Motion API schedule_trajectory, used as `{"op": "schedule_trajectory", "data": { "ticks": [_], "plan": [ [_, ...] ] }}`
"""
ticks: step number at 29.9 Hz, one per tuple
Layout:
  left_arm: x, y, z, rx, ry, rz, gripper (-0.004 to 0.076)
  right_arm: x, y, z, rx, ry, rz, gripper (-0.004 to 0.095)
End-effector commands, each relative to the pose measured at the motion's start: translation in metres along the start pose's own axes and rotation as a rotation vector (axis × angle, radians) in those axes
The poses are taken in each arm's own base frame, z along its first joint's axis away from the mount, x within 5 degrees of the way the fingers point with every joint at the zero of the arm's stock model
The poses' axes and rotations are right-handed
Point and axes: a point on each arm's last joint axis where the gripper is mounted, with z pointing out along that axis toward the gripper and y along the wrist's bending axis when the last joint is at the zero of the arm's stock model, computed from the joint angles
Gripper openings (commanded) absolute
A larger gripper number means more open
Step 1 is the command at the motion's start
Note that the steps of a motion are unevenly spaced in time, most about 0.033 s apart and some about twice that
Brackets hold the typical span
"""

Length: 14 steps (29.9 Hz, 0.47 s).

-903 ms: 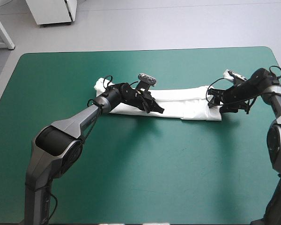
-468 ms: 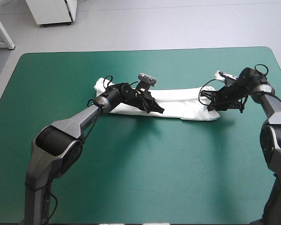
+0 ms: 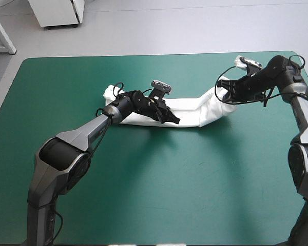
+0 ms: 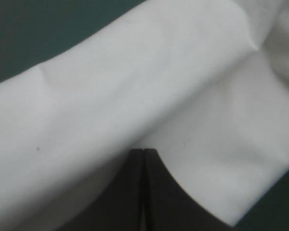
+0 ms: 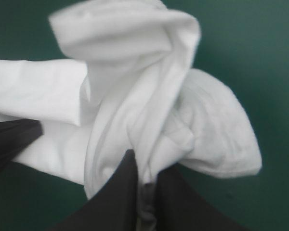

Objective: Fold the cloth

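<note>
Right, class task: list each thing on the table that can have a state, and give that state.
T-shirt: folded into a long strip, its right end raised off the teal-green cover, the rest lying flat.
Left hand: shut, tips at the strip's middle.
Right hand: shut on the T-shirt's raised end.

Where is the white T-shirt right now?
In the high view the T-shirt lies as a long folded strip across the table. Its right end is held up by the right tool, and the left tool rests on its middle.
</note>
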Motion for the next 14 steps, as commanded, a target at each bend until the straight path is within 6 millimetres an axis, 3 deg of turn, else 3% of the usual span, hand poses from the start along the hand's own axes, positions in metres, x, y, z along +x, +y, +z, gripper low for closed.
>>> {"op": "schedule_trajectory", "data": {
  "ticks": [1, 5, 14],
  "plan": [
    [-0.013, -0.008, -0.017, 0.012, -0.044, 0.006, -0.0009, -0.007, 0.041, -0.053, -0.096, -0.145, -0.089, -0.0019],
    [-0.013, -0.008, -0.017, 0.012, -0.044, 0.006, -0.0009, -0.004, 0.071, -0.066, -0.179, -0.173, -0.152, -0.0019],
    [-0.013, -0.009, -0.017, 0.013, -0.045, 0.004, -0.0009, 0.007, 0.132, -0.070, -0.335, -0.179, -0.285, -0.0019]
  ]
}}
